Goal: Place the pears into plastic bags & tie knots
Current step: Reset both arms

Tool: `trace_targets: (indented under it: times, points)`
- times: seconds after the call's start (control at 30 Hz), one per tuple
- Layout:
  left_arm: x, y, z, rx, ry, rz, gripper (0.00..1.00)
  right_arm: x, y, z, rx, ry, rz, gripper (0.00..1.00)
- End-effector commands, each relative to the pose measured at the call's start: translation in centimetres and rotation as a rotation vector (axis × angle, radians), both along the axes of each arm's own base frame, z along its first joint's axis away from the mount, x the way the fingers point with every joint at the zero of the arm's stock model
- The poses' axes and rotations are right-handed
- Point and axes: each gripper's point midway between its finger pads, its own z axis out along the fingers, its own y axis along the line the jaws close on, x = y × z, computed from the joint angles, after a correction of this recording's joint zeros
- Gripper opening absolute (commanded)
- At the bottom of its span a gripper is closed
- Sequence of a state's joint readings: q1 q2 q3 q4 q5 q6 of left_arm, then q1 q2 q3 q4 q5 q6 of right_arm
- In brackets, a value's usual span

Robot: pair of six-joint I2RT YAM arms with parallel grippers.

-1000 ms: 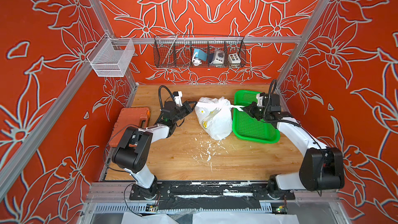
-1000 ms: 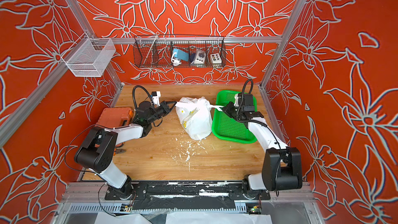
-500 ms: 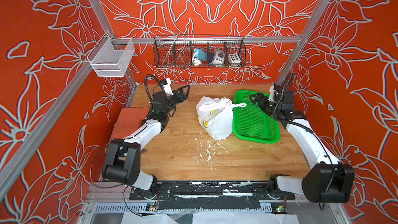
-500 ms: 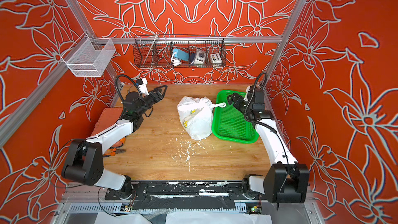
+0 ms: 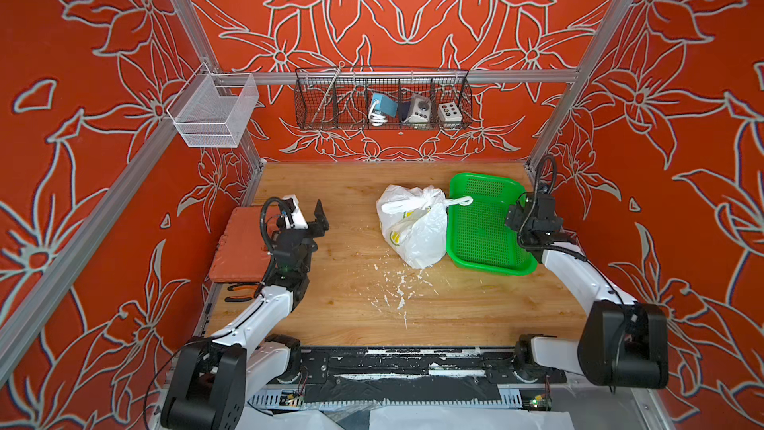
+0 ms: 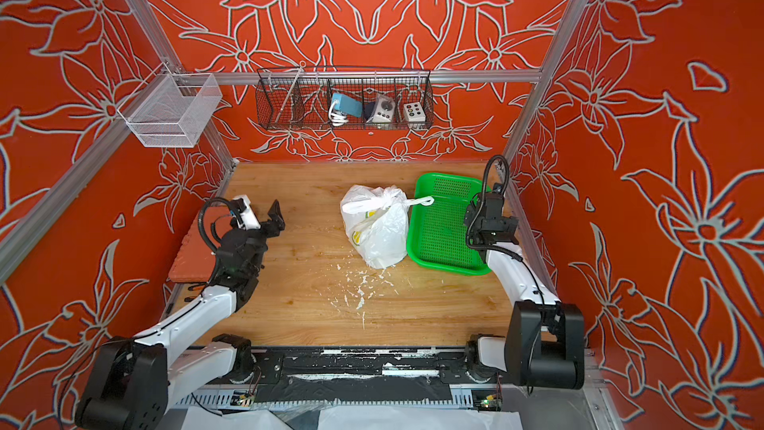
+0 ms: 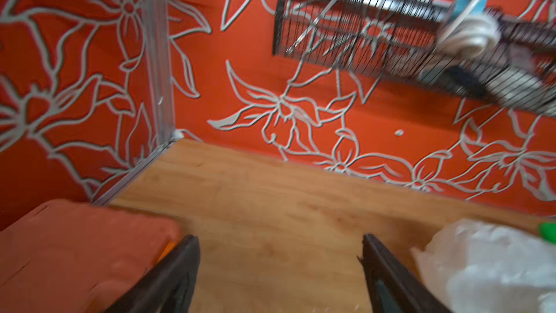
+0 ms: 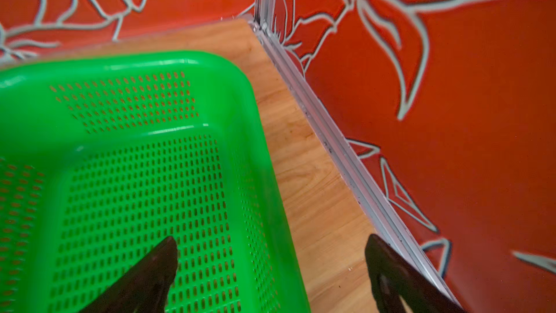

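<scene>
You've got left gripper (image 7: 278, 237) and right gripper (image 8: 270, 237) both wide open, empty; bag (image 5: 413, 229) on counter (image 5: 351, 304) between them, 3 o'clock from left.

My two top views look steeply down from high at the front toward the back wall, far enough off to hold the whole wooden table (image 5: 351, 304) and the wire basket (image 5: 316, 103) in the upper middle of the frame, sharing almost the same scene. My left wrist camera rides low and close over the table, facing the back left corner, and shares the wire basket and plastic bag (image 7: 487, 266) with both top views. My right wrist camera sits close above the green tray (image 8: 135, 64), facing the back right corner.
</scene>
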State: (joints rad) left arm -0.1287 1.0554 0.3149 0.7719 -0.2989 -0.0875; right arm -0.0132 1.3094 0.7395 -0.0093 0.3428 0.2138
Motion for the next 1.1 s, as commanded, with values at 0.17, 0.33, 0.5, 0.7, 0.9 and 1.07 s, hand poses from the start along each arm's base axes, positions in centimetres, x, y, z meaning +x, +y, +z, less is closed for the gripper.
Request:
trace_targets:
  times: [0.17,0.33,0.5,0.7,0.9,1.07]
  points:
    - [-1.6,0.4,-7.6,0.083,0.105,-0.035,0.81,0.0,4.3,-4.0,-0.08,-0.186,0.264,0.97]
    - [-0.9,-1.4,-9.3,0.103,0.107,-0.152,0.81,-0.1,5.9,-4.8,-0.094,-0.223,0.345,0.97]
    - [-0.6,-1.4,-9.6,0.088,0.129,-0.174,0.83,0.0,5.8,-5.0,-0.073,-0.21,0.351,0.97]
    - [-0.7,-1.4,-9.6,0.088,0.129,-0.175,0.85,-0.1,5.8,-4.8,-0.082,-0.22,0.346,0.98]
    - [-0.7,-1.4,-9.6,0.088,0.129,-0.175,0.86,0.3,5.8,-5.2,-0.07,-0.199,0.348,0.97]
    - [-0.8,-1.4,-9.5,0.089,0.123,-0.172,0.98,0.0,5.8,-4.8,-0.075,-0.22,0.349,0.98]
